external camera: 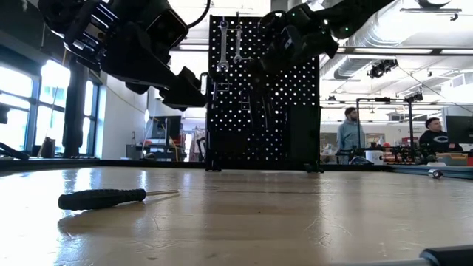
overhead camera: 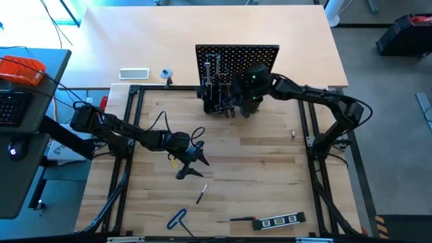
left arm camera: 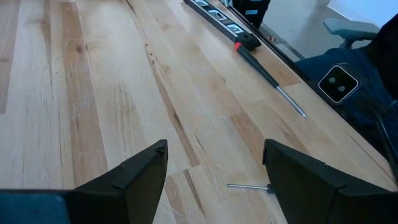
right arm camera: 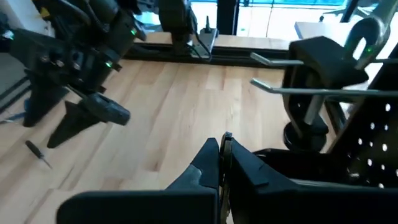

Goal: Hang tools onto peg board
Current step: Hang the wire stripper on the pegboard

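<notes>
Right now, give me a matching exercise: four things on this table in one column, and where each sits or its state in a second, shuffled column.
1. left tool
2. right tool
3. black marked level
4. blue-handled bent hex key

a. shut, at the perforated black peg board
b. near edge of the table, left of centre
c. open, above mid-table
d. near edge of the table, right of centre

Pairs: 1-c, 2-a, 3-d, 4-b
</notes>
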### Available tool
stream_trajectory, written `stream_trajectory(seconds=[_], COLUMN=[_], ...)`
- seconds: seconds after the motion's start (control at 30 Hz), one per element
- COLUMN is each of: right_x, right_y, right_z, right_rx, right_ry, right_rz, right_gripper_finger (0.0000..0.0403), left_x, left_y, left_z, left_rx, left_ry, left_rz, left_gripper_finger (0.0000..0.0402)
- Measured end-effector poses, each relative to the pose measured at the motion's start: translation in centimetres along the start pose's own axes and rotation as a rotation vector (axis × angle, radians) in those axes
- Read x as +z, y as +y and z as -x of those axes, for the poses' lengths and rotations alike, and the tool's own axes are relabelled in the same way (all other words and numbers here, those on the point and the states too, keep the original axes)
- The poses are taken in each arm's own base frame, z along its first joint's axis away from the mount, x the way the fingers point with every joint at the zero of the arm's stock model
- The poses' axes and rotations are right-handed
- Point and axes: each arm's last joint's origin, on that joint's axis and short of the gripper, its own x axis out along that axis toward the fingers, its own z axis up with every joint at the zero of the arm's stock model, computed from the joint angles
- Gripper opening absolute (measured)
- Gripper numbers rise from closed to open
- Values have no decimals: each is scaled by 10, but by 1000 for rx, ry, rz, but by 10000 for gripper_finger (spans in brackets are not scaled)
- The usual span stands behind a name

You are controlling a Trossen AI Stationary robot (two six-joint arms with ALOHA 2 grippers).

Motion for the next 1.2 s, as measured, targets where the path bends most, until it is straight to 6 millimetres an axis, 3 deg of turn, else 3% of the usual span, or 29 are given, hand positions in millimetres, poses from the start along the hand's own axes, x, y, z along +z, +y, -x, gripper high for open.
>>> stream_trajectory(seconds=[0.7, 0.97, 1.2], right_x=[0, -16, -15], right_y=[-18, -28, -29], right_z=[12, -3, -6], right_rx=[-69, -70, -111], right_ry=[-46, -19, -18], right_rz=[-3, -52, -24], right_gripper_finger=[0, 0, 4], left_x=[0, 1, 1], left_y=[0, 1, 0], left_z=[0, 0, 0], left_rx=[14, 19, 18], left_ry=[-3, -9, -6], left_rz=[-6, -4, 8], left_gripper_finger=[257, 257, 257])
